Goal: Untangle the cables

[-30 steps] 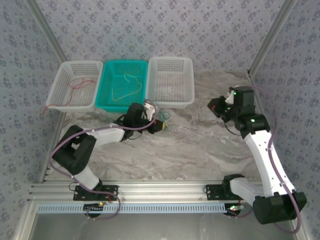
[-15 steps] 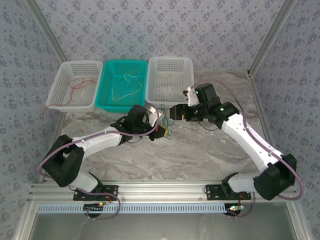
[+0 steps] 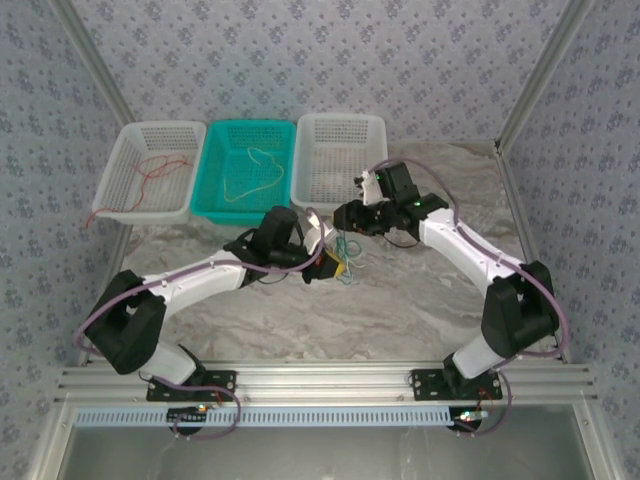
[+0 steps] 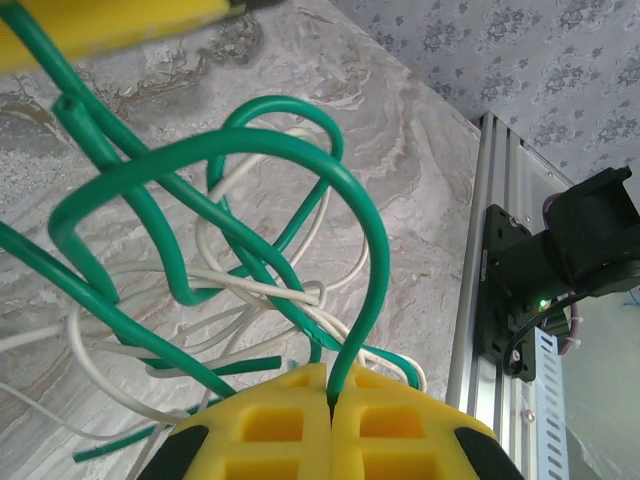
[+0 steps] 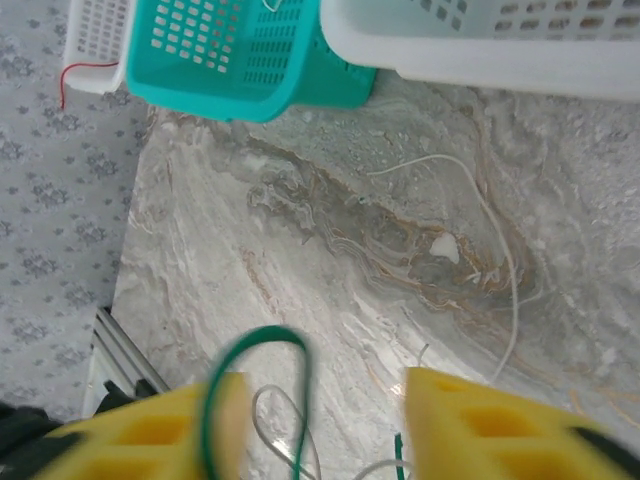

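- Hanging knotted together above the grey-veined marble tabletop [image 3: 420,300], just in front of the baskets: the thin dark green cable [image 4: 372,235] and the thin whitish cables [image 4: 225,275].
- Resting in the left white perforated plastic basket [image 3: 160,127]: a thin red cable [image 3: 155,172], one end hanging out over the near left corner.
- Curling inside the teal perforated plastic basket [image 3: 250,124]: a single pale cable [image 3: 250,182].
- Standing just right of the teal one, wall against wall: a second white perforated plastic basket [image 3: 340,118].
- Sweeping in wide stiff arcs, crossing over and under itself: the green cable, with the whitish strands threading through its loops and bunching into a small knot.
- Trailing away across bare marble toward the baskets: one whitish strand.
- Pinching the green cable between clenched yellow pads [image 4: 390,430]: the left gripper [image 4: 328,395].
- Hanging over the same tangle with yellow fingers partly open and closing, grasping nothing: the right gripper [image 5: 320,420], a blurred green loop crossing in front of one finger.
- Running along the near table edge: an aluminium rail [image 4: 495,200] carrying a black arm base [image 4: 560,260].
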`<state>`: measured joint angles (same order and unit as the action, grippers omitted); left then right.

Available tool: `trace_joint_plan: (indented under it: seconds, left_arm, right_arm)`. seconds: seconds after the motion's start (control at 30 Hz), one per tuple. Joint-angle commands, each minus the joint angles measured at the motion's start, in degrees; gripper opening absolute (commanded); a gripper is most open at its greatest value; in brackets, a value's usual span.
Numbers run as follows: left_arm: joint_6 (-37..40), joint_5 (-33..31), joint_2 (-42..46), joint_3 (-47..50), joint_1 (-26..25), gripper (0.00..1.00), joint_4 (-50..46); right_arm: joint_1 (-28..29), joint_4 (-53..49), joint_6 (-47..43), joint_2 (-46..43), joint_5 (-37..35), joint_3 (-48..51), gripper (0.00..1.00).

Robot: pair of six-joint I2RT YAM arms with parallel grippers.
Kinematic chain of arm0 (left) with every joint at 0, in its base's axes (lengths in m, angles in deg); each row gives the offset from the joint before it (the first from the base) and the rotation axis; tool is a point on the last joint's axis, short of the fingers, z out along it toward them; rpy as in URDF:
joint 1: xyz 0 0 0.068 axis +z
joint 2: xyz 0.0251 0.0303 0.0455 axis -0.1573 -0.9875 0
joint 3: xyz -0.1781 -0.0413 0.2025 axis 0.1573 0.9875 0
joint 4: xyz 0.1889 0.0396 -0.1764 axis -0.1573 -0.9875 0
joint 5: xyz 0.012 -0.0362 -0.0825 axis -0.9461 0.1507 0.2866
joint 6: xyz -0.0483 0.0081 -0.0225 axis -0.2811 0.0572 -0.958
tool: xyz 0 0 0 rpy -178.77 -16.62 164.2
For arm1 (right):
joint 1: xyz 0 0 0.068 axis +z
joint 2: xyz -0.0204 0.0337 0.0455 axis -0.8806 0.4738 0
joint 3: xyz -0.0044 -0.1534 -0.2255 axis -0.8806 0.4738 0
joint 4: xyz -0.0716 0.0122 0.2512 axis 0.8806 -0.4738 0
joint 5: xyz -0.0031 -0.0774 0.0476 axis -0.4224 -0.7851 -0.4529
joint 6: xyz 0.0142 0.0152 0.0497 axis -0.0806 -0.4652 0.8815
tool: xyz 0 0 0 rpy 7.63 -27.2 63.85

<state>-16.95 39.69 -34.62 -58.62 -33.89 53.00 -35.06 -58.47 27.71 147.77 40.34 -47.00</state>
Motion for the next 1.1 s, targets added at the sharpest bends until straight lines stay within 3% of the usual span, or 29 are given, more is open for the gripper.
trace_joint_plan:
  seconds: [0.0, 0.03, 0.07, 0.17, 0.3, 0.47, 0.67, 0.83, 0.97, 1.07]
  left_arm:
    - [1.0, 0.4, 1.0, -1.5, -0.3, 0.0, -0.1]
    - [1.0, -0.1, 0.9, -1.5, -0.3, 0.0, -0.2]
    - [1.0, -0.6, 0.7, -1.5, -0.3, 0.0, -0.4]
    - [0.2, -3.0, 0.7, -0.9, -0.3, 0.0, -1.8]
    - [-2.1, -6.8, 3.4, 4.0, 0.7, 0.0, -1.3]
    - [-7.1, -10.2, 10.1, 12.9, 4.5, 0.0, 2.6]
    - [-9.1, -11.1, 18.0, 18.9, 9.4, 0.0, 2.6]
    - [-8.5, -11.7, 20.4, 19.3, 11.8, 0.0, -1.2]
    - [-9.0, -18.2, 21.9, 20.5, 14.3, 0.0, -5.6]
    - [-9.8, -17.0, 23.8, 22.6, 16.8, 0.0, -5.4]
  right_arm:
    - [0.3, 0.9, 0.9, 0.3, 0.2, -2.2, 0.14]
    - [0.1, 0.7, 1.1, 0.2, -0.6, -2.2, 0.03]
    - [-0.1, 0.4, 1.5, -0.2, -2.1, -2.1, 0.0]
    - [-2.3, -0.2, 3.8, -3.4, -8.5, -1.0, 0.0]
    - [-12.0, 1.4, 11.1, -11.7, -15.2, 5.2, 0.0]
    - [-24.1, 4.5, 17.2, -19.0, -14.7, 11.9, 0.0]
    - [-32.1, 5.1, 19.9, -21.4, -10.9, 14.7, 0.0]
    - [-30.9, 10.6, 16.7, -22.8, -2.7, 12.1, 0.0]
    - [-32.6, 8.4, 16.9, -26.6, -8.1, 7.8, 0.0]
    - [-32.2, 10.9, 16.6, -24.9, -3.1, 2.3, 0.0]
